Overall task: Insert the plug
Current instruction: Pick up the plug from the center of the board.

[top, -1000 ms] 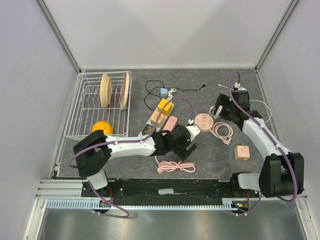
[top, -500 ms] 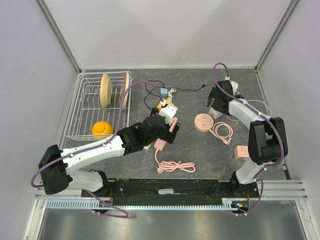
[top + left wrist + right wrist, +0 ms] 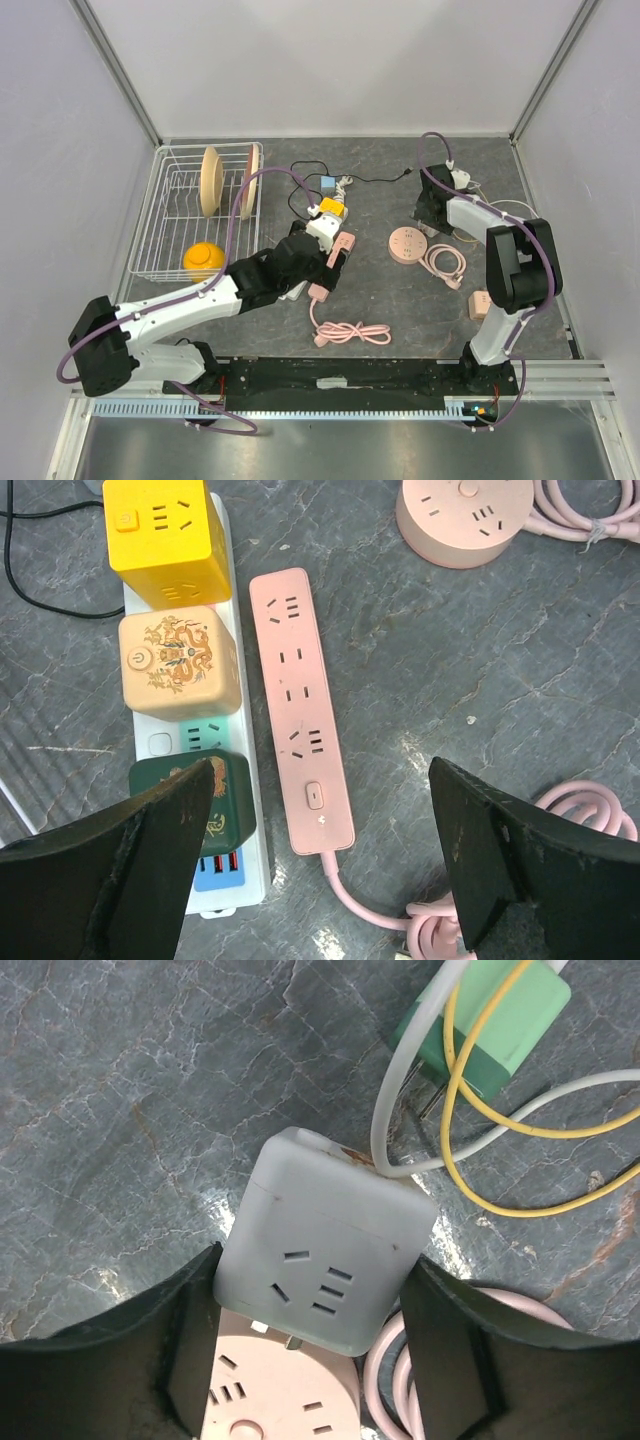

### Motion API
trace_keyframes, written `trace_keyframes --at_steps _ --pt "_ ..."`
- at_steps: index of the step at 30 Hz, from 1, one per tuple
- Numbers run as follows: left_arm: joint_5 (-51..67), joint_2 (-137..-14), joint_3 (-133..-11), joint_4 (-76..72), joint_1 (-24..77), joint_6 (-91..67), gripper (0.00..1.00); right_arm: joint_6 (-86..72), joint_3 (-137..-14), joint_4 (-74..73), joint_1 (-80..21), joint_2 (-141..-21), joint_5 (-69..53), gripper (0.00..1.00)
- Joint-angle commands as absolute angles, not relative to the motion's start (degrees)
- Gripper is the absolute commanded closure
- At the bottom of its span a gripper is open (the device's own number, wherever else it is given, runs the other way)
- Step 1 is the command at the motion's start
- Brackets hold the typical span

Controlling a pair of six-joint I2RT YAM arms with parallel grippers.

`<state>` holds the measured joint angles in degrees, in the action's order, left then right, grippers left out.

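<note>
Closing on the white adapter point(image 3: 330, 1235) toward the table's right edge, the right gripper point(image 3: 312, 1265) should square it over the round pink socket point(image 3: 285, 1405) before pressing straight down; the left gripper point(image 3: 322, 780) gapes empty.

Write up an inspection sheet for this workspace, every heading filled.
Surface: dark stone-look table, no spills seen.
Job's things: white adapter over the round socket's edge, a pin showing, seemingly not seated.
Clutter: rack with plates and a yellow ball; white strip carrying cube adapters; pink strip; pink cube; green plug.
Grippers: left gripper open above the pink strip; right gripper closing, fingers on the white adapter's sides.
Cables: pink cable coiled near the front; black cable at the back; yellow cable and white cable by the green plug.
Surroundings: white walls; nothing else seen.
</note>
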<state>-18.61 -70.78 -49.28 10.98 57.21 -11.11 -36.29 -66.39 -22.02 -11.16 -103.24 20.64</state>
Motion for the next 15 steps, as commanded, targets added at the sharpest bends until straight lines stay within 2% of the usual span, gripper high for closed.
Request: trace_keyframes --at_steps 1,3,4,6,7,10,15 --pt "-17.4 -69.0 -49.1 9.1 56.8 -13.2 0.05 -37.8 -68.0 -21.5 -11.3 -101.5 22.0 0.39" --pt "-17.3 -69.0 -49.2 9.0 56.7 -13.4 0.05 -38.0 -66.8 -20.8 -11.3 -100.5 21.1 0.51" --pt "-17.2 -68.9 -49.4 9.0 56.7 -13.9 0.05 -38.1 -66.5 -20.2 -11.3 -99.6 20.7 0.61" --pt "-17.1 -68.7 -49.4 8.9 56.5 -14.3 0.05 -37.9 -65.7 -19.4 -11.3 -98.6 19.1 0.69" --pt "-17.1 -68.7 -49.4 8.9 56.5 -14.9 0.05 -37.9 -65.2 -18.6 -11.3 -97.7 18.6 0.77" --pt "-16.7 -68.6 -49.4 8.6 56.3 -16.3 0.05 -37.7 -63.3 -16.5 -11.4 -95.5 16.3 0.86" --pt "-16.3 -67.9 -49.3 8.5 55.7 -19.0 0.05 -34.5 -58.6 -10.9 -11.7 -90.5 10.0 0.9"
